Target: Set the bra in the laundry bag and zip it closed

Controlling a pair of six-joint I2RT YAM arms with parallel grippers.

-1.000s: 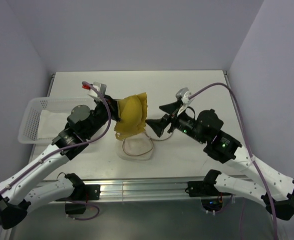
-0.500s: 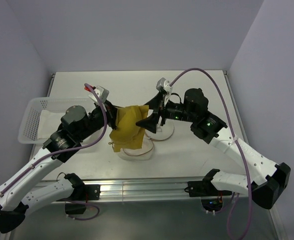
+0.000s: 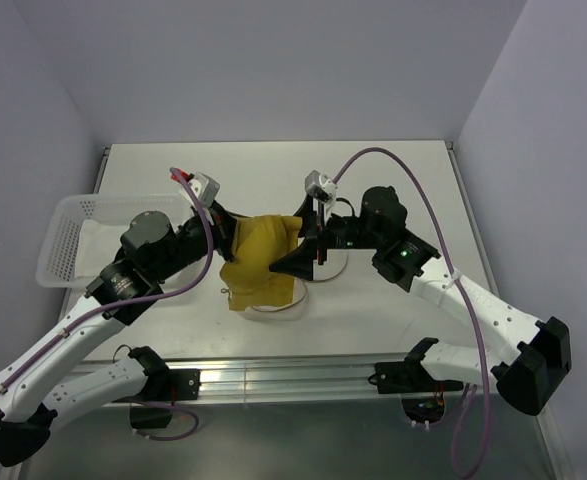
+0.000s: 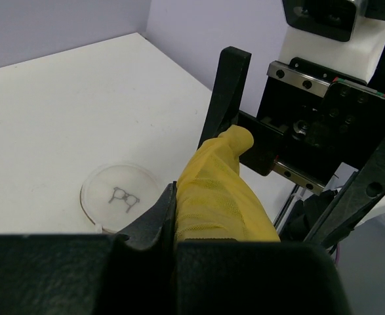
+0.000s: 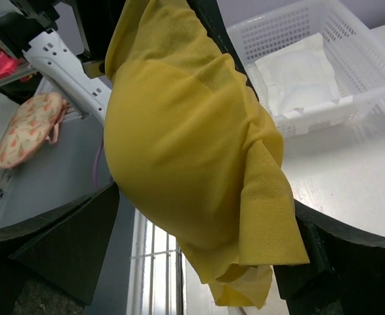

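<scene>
The mustard-yellow bra (image 3: 258, 262) hangs from my left gripper (image 3: 231, 238), which is shut on its upper edge; the cloth comes out between the fingers in the left wrist view (image 4: 212, 197). It hangs over the white mesh laundry bag (image 3: 278, 306), hiding most of it. The bag's round lid with dark marks (image 4: 119, 197) lies flat beside it (image 3: 333, 262). My right gripper (image 3: 287, 262) is open, one jaw on each side of the bra's lower part (image 5: 192, 151). The cloth brushes its right finger (image 5: 336, 262).
A white perforated basket (image 3: 58, 240) holding a thin white cloth (image 3: 98, 245) stands at the left edge; it also shows in the right wrist view (image 5: 349, 59). A peach patterned item (image 5: 25, 128) lies beyond the table's near edge.
My right gripper has swung left and come up to the bra with its jaws open around it. My left gripper has moved the bra slightly towards the bag.
</scene>
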